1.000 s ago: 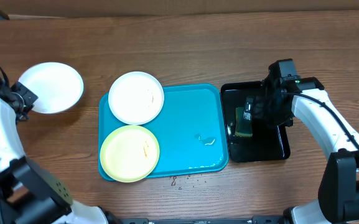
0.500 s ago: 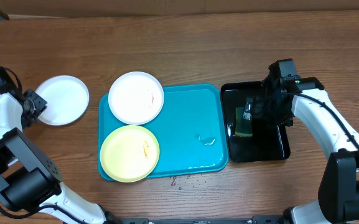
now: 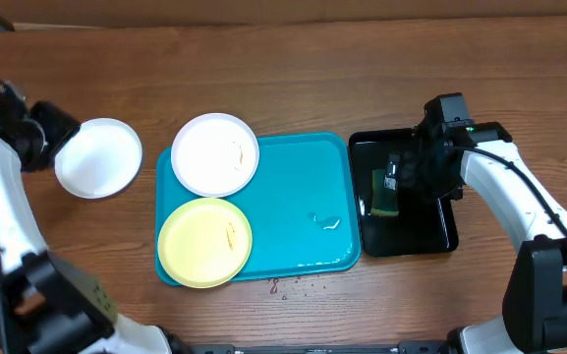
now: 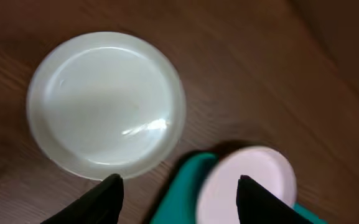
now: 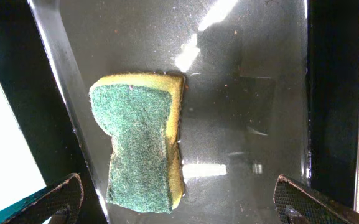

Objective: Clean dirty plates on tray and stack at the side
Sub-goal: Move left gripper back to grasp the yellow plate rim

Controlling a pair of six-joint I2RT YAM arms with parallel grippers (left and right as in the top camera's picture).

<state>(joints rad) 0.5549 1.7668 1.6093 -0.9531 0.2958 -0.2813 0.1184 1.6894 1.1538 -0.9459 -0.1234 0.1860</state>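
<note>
A clean white plate (image 3: 99,157) (image 4: 104,106) lies flat on the wooden table, left of the turquoise tray (image 3: 298,211) (image 4: 180,190). My left gripper (image 3: 53,141) (image 4: 178,186) hovers open just off that plate's left rim, with nothing between its fingers. On the tray's left side rest a second white plate (image 3: 214,154) (image 4: 244,186) with faint reddish specks and a pale yellow plate (image 3: 204,242) with an orange smear. My right gripper (image 3: 403,177) (image 5: 179,199) stands wide open above a green-and-yellow sponge (image 3: 385,194) (image 5: 139,146).
The sponge lies in a glossy black tray (image 3: 430,231) (image 5: 254,93), wet with water, right of the turquoise tray. A small puddle (image 3: 324,220) sits on the turquoise tray's right half. Crumbs (image 3: 288,286) dot the table in front of it.
My left gripper opened and let go of the white plate, which now lies flat on the table a little nearer the tray. The left arm moved up and forward. The right arm has not moved.
</note>
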